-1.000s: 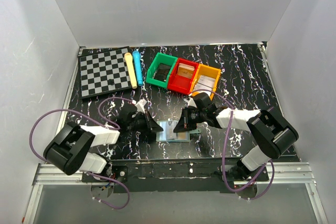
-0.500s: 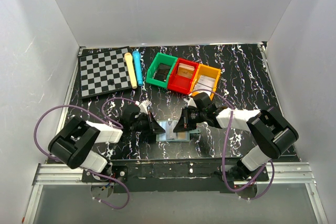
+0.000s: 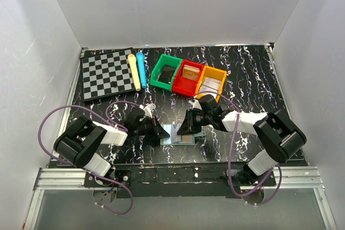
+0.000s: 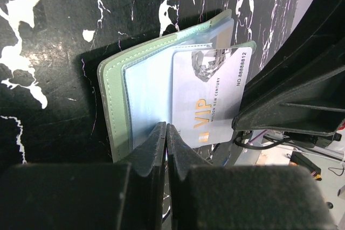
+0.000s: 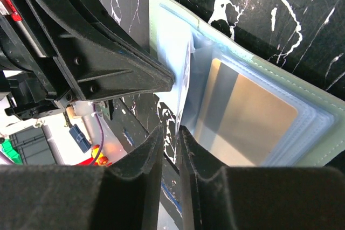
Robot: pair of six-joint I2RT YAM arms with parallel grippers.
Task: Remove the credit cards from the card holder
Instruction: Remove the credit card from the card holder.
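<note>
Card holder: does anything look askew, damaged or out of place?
Nothing looks damaged. The card holder lies open, and one pale VIP card sticks partway out of its clear sleeves rather than sitting fully tucked in.

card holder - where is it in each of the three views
top external: the card holder lies low centre, near the front edge of the table.
left wrist: the card holder fills the centre, open, with a VIP card in its sleeves.
right wrist: the card holder runs from top centre down to the right edge.
shared landmark: the black, white-veined table under it.
</note>
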